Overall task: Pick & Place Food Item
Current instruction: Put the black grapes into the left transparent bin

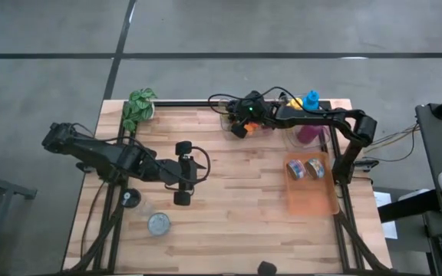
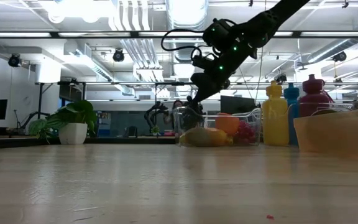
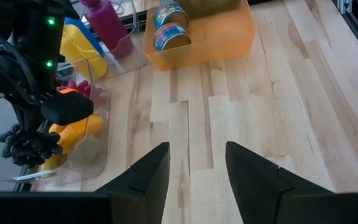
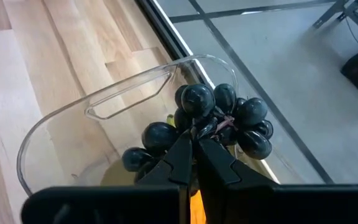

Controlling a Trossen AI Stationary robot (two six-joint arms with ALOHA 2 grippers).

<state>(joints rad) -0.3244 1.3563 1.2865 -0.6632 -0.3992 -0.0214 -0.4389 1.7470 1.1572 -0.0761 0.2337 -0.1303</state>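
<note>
Nearest the camera, a small round clear-lidded container [image 1: 158,223] is sitting on the near left of the wooden table [image 1: 236,222], with a dark cap [image 1: 130,198] just beyond it. Farther back on the left, a potted green-leafed plant in a white pot [image 1: 138,107] is standing at the far edge. The left gripper [image 1: 183,172] is hovering over bare wood at centre-left, its fingers standing partly apart and holding nothing.

Moving right, the right gripper [image 4: 194,163] is hanging above the near-left end of a clear plastic bin [image 4: 98,118] at the far edge. Its fingers are closed tight on the stem of a bunch of dark purple grapes [image 4: 216,118], which is hanging just above the bin and directly in front of the fingertips. An orange fruit [image 2: 227,123] and yellow produce [image 2: 204,137] are lying inside the bin.

In my judgement, the bunch is light but soft and loosely jointed; single grapes are liable to drop off or bruise under pressure. The stem at the crown is the proper hold, as taken now.

Right of the bin, yellow, blue and magenta bottles [image 2: 289,115] are standing together. Nearer, on the right, an orange rectangular tray [image 1: 317,201] is holding two tins [image 1: 304,169].
</note>
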